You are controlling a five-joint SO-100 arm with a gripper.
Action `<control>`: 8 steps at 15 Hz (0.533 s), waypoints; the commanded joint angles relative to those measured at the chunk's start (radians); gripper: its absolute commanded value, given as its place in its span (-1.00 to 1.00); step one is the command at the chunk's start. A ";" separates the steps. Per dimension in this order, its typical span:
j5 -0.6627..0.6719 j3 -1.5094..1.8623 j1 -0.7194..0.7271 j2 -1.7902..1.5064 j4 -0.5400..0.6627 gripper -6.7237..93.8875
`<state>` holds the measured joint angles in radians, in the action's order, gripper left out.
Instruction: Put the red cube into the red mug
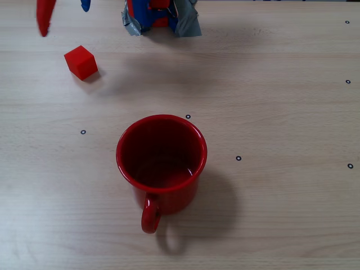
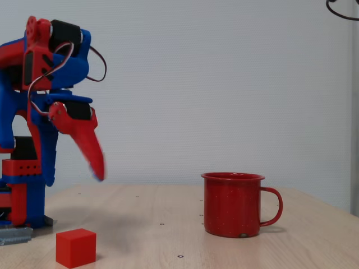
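The red cube (image 1: 81,62) (image 2: 76,246) rests on the wooden table at the upper left of a fixed view, near the arm's base. The red mug (image 1: 162,163) (image 2: 233,204) stands upright and empty mid-table, its handle (image 1: 150,216) towards the bottom edge of that view. My gripper (image 1: 64,14) (image 2: 98,172) hangs in the air above and slightly behind the cube, pointing down. Its long red finger (image 1: 44,17) and blue finger (image 1: 85,5) stand apart, so it is open with nothing held.
The arm's base (image 1: 160,17), fixed with grey tape, sits at the table's far edge. Small black ring marks (image 1: 238,158) dot the tabletop. A white wall (image 2: 224,84) stands behind the table.
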<state>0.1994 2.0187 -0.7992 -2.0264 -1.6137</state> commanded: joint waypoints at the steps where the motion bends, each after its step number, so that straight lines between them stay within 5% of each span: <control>1: 0.049 0.017 -0.026 -0.078 0.011 0.28; 8: 0.037 0.216 -0.041 -0.086 0.261 0.28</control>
<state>0.2301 2.2335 -0.8253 -2.0617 -1.3806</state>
